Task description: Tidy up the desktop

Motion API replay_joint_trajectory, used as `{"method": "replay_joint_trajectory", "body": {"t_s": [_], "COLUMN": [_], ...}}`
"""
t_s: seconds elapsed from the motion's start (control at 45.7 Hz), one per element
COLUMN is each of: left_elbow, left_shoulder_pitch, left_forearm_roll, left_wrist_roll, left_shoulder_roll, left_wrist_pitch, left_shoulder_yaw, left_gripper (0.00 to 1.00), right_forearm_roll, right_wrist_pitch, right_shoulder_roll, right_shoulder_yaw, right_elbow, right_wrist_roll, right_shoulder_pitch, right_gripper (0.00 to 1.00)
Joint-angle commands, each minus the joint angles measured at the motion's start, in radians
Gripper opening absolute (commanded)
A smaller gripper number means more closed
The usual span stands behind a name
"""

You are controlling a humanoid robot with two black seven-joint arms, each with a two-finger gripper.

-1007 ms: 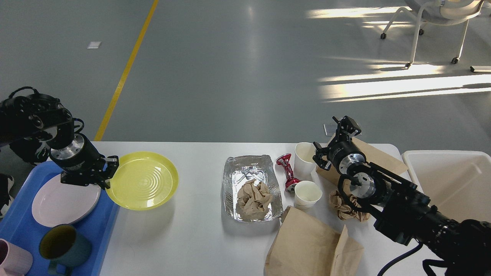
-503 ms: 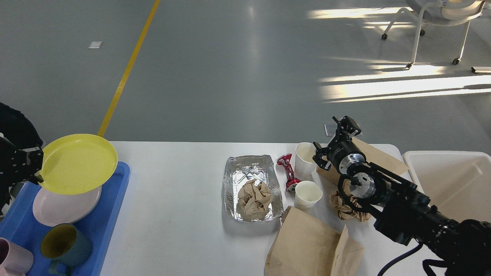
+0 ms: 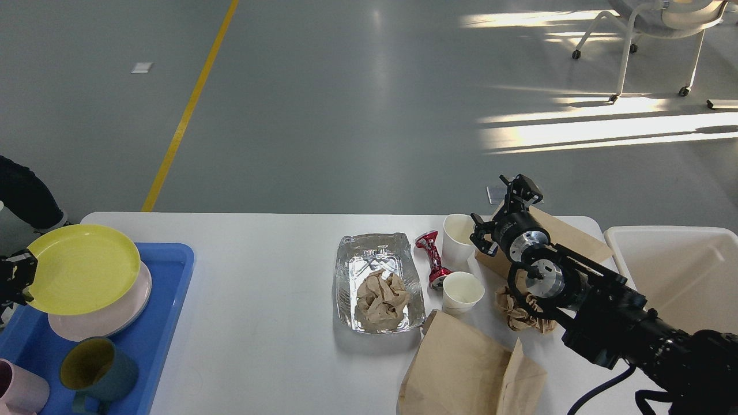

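The white desktop [image 3: 277, 357] holds a foil tray [image 3: 351, 253] with crumpled brown paper [image 3: 380, 297] in it, a crushed red can [image 3: 431, 256], two white paper cups [image 3: 456, 236] [image 3: 462, 291], a crumpled paper ball [image 3: 519, 314] and two brown paper bags [image 3: 467, 369] [image 3: 571, 236]. My left gripper [image 3: 14, 276] is at the far left edge, shut on the rim of a yellow plate [image 3: 81, 268]. It holds the plate tilted just over a pale plate [image 3: 115, 320] in the blue tray [image 3: 167, 300]. My right gripper [image 3: 500, 210] is open and empty beside the far paper cup.
A teal mug [image 3: 95, 369] and a pink mug [image 3: 17, 392] stand in the blue tray's near part. An off-white bin [image 3: 680, 271] sits at the table's right end. A chair [image 3: 651, 34] stands far off on the grey floor.
My left gripper has carried the yellow plate leftward from the desktop to above the pale plate in the blue tray, lowering it. The right arm has not moved.
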State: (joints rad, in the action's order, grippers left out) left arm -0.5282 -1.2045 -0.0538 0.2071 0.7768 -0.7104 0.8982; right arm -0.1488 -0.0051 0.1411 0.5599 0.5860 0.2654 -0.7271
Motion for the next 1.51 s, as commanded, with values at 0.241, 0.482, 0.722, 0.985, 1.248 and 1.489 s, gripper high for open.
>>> {"method": "replay_joint_trajectory", "body": {"t_s": [0.241,0.482,0.722,0.985,1.248,1.489], "left_elbow": [0.004,0.004,0.004,0.004,0.005,0.02], "left_shoulder_pitch": [0.06,0.075,0.086,0.094,0.098,0.092], "left_forearm_roll": [0.0,0.0,0.002,0.005,0.005,0.005], "left_wrist_roll": [0.0,0.0,-0.002,0.002,-0.006,-0.015], "left_shoulder_roll": [-0.013,-0.031,-0.036,-0.04,-0.047,-0.031], "left_wrist_pitch": [0.086,0.098,0.098,0.267,0.408,0.434], "left_shoulder_yaw": [-0.019,-0.019,-0.019,-0.019,-0.034,-0.137], "left_gripper": [0.0,0.0,0.07,0.61,0.92,0.94], "right_forearm_roll": [0.0,0.0,0.0,0.0,0.0,0.0], "right_wrist_pitch": [0.001,-0.001,-0.001,-0.001,0.001,-0.001], "right_shoulder_roll": [0.0,0.0,0.0,0.0,0.0,0.0], "right_shoulder_yaw": [0.0,0.0,0.0,0.0,0.0,0.0], "right_elbow": [0.0,0.0,0.0,0.0,0.0,0.0], "right_wrist_roll": [0.0,0.0,0.0,0.0,0.0,0.0], "right_shoulder_pitch": [0.0,0.0,0.002,0.0,0.0,0.0], "right_gripper": [1.0,1.0,1.0,1.0,1.0,1.0]}}
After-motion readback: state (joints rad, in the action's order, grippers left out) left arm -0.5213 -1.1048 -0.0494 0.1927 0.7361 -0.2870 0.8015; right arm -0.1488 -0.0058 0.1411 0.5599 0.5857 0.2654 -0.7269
